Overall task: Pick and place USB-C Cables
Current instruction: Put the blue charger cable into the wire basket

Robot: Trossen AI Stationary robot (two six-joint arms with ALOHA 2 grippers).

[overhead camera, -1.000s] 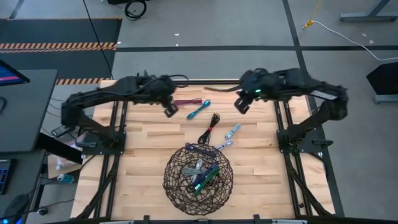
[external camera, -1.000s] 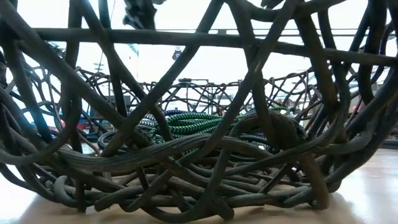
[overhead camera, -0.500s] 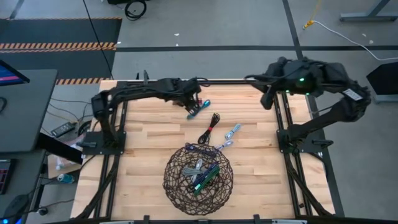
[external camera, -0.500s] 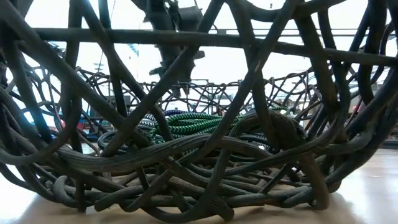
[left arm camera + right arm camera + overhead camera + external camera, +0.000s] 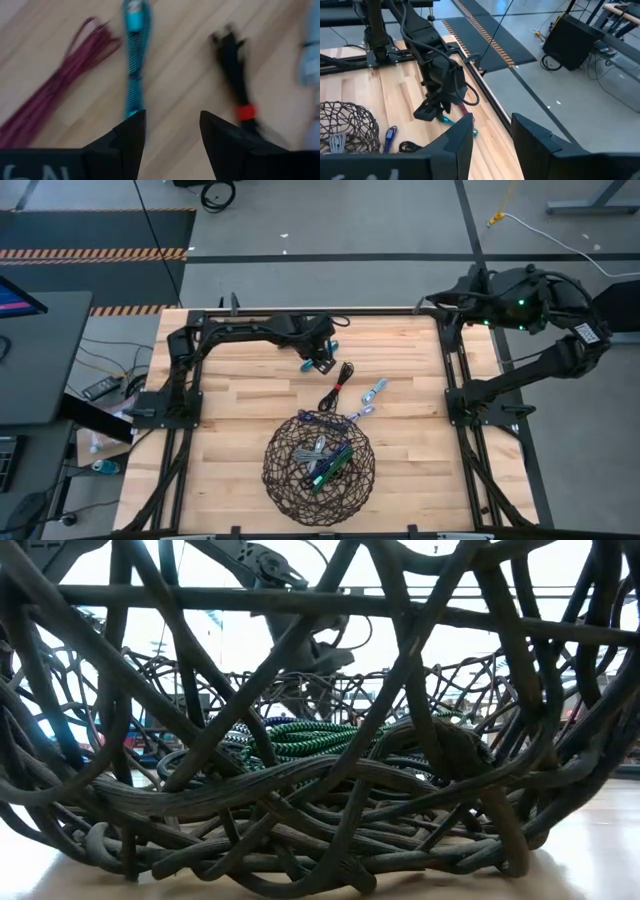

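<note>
Teal cable dark-speckled; maroon cable; black cable, apparently red band.

Both robot arms are black and made of chunky parts joined together. The left gripper has two flat, pointy black fingers. Thin black cables loop along the left arm. A tiny green light glows on the right arm.

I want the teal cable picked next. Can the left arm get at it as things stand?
Probably yes. The left pincer is open right over the teal cable, nothing lying across it; the maroon cable and black cable lie apart to either side.
</note>
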